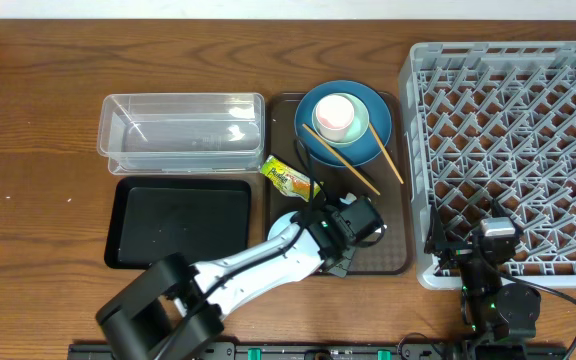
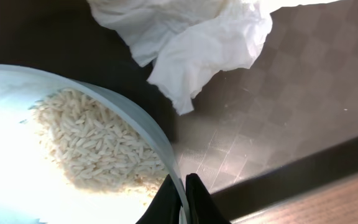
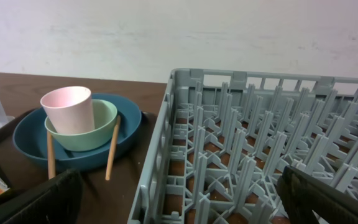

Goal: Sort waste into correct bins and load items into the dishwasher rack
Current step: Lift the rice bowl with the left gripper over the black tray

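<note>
White and light-blue bowl (image 2: 126,115), holding rice grains (image 2: 98,149), sits on the brown tray (image 2: 278,93) beside the tissue (image 2: 191,43). The left gripper (image 2: 184,196) jaws pinch its rim (right gripper (image 3: 179,202) jaws stand wide at the rack's (image 3: 241,124) near edge).

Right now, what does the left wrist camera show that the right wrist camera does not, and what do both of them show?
Only the left wrist view: the left gripper shut on the rim of the white and light-blue bowl, the rice grains inside it, and the crumpled tissue near it.
Only the right wrist view: the pink cup standing in the mint bowl on the blue plate, two chopsticks leaning on the plate, and the grey rack.
Both: the brown tray underneath.
</note>
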`<action>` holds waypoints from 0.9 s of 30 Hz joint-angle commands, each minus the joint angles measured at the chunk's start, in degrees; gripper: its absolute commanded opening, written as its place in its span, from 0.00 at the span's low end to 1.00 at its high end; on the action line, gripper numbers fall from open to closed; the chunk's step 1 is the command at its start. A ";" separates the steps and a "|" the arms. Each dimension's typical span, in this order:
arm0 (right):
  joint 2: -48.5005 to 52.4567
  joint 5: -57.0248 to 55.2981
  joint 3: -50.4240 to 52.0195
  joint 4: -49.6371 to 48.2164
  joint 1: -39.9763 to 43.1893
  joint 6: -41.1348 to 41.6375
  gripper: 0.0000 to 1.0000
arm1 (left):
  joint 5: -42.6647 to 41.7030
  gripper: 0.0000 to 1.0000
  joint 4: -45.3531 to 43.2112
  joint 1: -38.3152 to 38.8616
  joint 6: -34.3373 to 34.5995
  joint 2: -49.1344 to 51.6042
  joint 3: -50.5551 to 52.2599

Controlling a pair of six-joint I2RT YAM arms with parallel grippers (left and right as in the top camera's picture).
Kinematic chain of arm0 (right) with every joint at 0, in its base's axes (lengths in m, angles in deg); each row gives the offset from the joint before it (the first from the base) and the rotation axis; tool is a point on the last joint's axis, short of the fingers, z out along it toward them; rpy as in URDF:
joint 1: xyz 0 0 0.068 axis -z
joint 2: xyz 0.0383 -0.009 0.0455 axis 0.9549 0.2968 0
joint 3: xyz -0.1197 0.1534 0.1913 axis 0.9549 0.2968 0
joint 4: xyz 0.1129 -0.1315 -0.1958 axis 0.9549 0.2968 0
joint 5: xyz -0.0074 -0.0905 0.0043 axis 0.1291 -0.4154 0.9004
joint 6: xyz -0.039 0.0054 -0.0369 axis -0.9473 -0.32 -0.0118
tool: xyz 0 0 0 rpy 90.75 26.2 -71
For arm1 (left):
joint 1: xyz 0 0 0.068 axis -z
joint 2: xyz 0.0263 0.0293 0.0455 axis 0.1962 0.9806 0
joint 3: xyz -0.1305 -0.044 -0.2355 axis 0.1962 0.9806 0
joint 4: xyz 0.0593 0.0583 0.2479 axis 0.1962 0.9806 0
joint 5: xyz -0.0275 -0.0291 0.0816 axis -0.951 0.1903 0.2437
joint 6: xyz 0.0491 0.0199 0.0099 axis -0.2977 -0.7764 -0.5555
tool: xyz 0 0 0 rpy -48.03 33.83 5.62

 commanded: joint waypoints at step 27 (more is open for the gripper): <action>-0.15 -0.35 0.09 0.22 -0.52 -0.26 0.99 | -22.75 0.06 17.11 -40.26 -17.33 -27.19 -0.20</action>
